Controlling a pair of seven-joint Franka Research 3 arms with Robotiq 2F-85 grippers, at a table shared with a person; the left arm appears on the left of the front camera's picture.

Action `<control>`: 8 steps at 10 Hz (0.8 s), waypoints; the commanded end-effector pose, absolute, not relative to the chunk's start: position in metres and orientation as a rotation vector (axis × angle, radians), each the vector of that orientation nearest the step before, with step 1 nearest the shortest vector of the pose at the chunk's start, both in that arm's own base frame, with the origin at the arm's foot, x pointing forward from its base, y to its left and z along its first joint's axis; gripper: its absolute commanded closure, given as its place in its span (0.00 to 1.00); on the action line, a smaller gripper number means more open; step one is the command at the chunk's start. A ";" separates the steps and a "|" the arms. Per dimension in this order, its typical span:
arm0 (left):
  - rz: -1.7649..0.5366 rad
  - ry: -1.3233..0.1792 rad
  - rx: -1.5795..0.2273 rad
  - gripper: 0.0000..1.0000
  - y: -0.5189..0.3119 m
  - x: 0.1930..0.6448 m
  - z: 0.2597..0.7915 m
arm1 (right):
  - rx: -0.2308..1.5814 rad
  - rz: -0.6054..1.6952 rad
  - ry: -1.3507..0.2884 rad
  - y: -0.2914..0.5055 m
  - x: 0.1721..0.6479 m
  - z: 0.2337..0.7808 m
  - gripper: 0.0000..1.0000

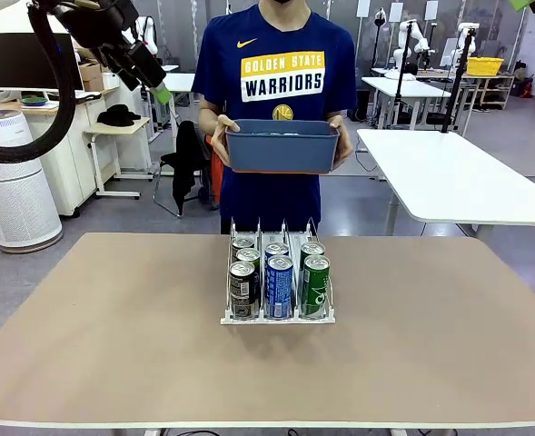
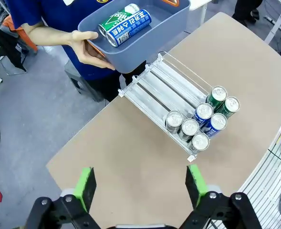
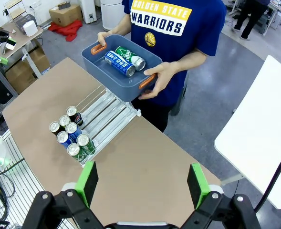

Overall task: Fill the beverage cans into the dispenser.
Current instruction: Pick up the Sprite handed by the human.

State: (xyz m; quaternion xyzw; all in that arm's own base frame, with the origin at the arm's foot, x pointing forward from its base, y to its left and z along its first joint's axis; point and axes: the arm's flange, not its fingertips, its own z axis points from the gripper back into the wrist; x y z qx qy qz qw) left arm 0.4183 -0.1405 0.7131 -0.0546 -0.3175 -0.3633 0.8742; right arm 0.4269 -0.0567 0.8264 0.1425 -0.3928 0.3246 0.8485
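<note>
The dispenser (image 1: 278,313) stands mid-table with several beverage cans (image 1: 279,286) lined up at its near end: dark, blue-and-white and green. Across the table a person holds a blue bin (image 1: 282,150) at chest height. From above, a green can (image 3: 130,56) and a blue-and-white can (image 3: 120,63) lie in that bin. My left gripper (image 1: 153,84) hangs high at the upper left, open and empty. In the left wrist view, the left gripper (image 2: 141,186) looks down on the dispenser (image 2: 154,86) and its cans (image 2: 202,121). My right gripper (image 3: 142,183) is open and empty, high above the table.
The brown tabletop (image 1: 113,336) is bare around the dispenser. The person's hands (image 3: 161,76) grip the bin's ends beyond the table's far edge. A white table (image 1: 458,177) stands behind at the right, and a white air purifier (image 1: 13,182) at the left.
</note>
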 end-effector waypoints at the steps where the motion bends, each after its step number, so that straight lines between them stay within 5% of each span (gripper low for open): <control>1: -0.757 -0.661 -0.111 0.00 -0.138 0.421 0.712 | 0.306 0.689 -0.826 -0.055 0.426 0.825 0.00; 8: -0.864 -0.593 -0.178 0.00 -0.148 0.381 0.748 | 0.306 0.689 -0.826 -0.055 0.426 0.825 0.00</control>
